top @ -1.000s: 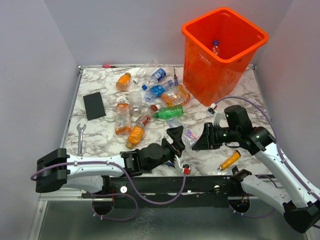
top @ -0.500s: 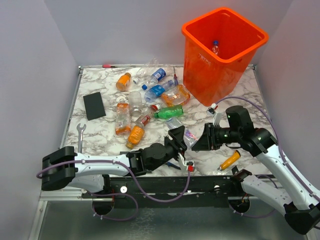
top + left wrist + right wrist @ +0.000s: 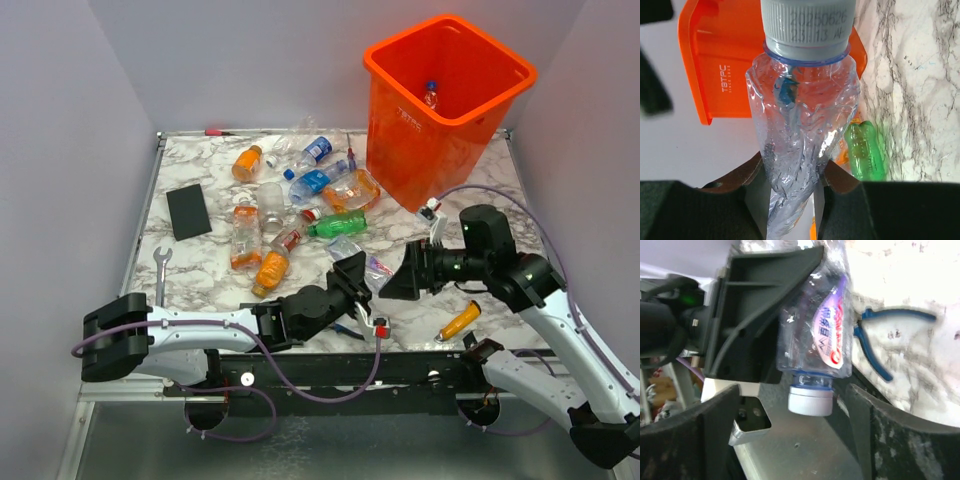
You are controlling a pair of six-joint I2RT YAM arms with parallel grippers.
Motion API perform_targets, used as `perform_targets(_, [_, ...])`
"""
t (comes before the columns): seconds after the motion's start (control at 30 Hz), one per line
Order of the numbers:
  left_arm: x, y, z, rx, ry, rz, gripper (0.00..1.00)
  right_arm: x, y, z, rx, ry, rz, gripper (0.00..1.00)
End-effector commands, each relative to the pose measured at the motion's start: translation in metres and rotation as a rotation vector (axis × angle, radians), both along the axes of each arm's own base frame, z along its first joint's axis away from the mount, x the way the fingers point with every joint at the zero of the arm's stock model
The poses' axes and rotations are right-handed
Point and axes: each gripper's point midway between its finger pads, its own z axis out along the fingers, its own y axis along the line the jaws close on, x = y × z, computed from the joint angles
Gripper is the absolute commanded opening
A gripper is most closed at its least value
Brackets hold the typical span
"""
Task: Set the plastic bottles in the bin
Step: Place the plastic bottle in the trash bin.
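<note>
A crushed clear bottle [image 3: 800, 110] with a pale cap and a purple-and-red label [image 3: 826, 330] hangs between my two arms above the table's front. My left gripper [image 3: 792, 175] is shut on its crumpled lower end. My right gripper [image 3: 792, 410] stands open around the cap end, its fingers [image 3: 720, 410] clear of the cap. In the top view the bottle [image 3: 378, 268] sits between the left gripper [image 3: 360, 272] and the right gripper [image 3: 402, 280]. The orange bin [image 3: 400, 150] stands at the back right with one bottle [image 3: 431, 95] inside. Several more bottles [image 3: 300, 200] lie scattered left of it.
An orange-handled screwdriver [image 3: 459, 321] lies under the right arm. Blue pliers [image 3: 885, 340] lie below the grippers. A black pad [image 3: 188, 211] and a wrench [image 3: 161, 270] are at the left, and a green bottle [image 3: 337, 225] lies mid-table.
My left gripper moved in and shut on the bottle. My right gripper, shut on it before, has opened and let go.
</note>
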Motion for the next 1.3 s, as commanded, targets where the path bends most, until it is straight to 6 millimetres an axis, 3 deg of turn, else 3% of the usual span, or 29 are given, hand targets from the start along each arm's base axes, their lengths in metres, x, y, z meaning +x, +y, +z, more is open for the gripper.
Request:
perform_targets(0.0, [0.003, 0.008, 0.03, -0.204, 0.108, 0.061, 0.19, 0.001, 0.0, 0.054, 0.072, -0.16, 0.009, 0.99])
perform_targets(0.17, [-0.003, 0.012, 0.035, -0.328, 0.314, 0.075, 0.16, 0.009, -0.006, 0.124, 0.15, -0.388, -0.046, 1.0])
perform_targets(0.33, [-0.039, 0.002, 0.046, -0.493, 0.743, -0.074, 0.18, 0.032, -0.033, 0.187, 0.273, -0.686, -0.299, 1.0])
perform_targets(0.47, [-0.039, -0.003, 0.057, -0.606, 1.177, -0.171, 0.19, 0.035, -0.041, 0.213, 0.468, -0.831, -0.4, 1.0])
perform_targets(0.53, [-0.04, 0.001, 0.063, -0.658, 1.275, -0.241, 0.18, 0.044, -0.042, 0.209, 0.461, -0.848, -0.428, 1.0])
perform_targets(0.63, [-0.047, 0.009, 0.068, -0.719, 1.362, -0.329, 0.17, 0.061, -0.036, 0.186, 0.404, -0.787, -0.448, 1.0])
perform_targets(0.77, [-0.059, 0.008, 0.056, -0.706, 1.472, -0.402, 0.16, 0.071, -0.019, 0.163, 0.389, -0.737, -0.393, 0.98])
perform_targets(0.93, [-0.065, -0.006, 0.04, -0.645, 1.64, -0.456, 0.16, 0.076, -0.007, 0.136, 0.357, -0.71, -0.331, 0.92])
perform_targets(1.27, [-0.053, -0.006, 0.029, -0.666, 1.645, -0.418, 0.16, 0.093, -0.004, 0.093, 0.294, -0.661, -0.362, 0.88])
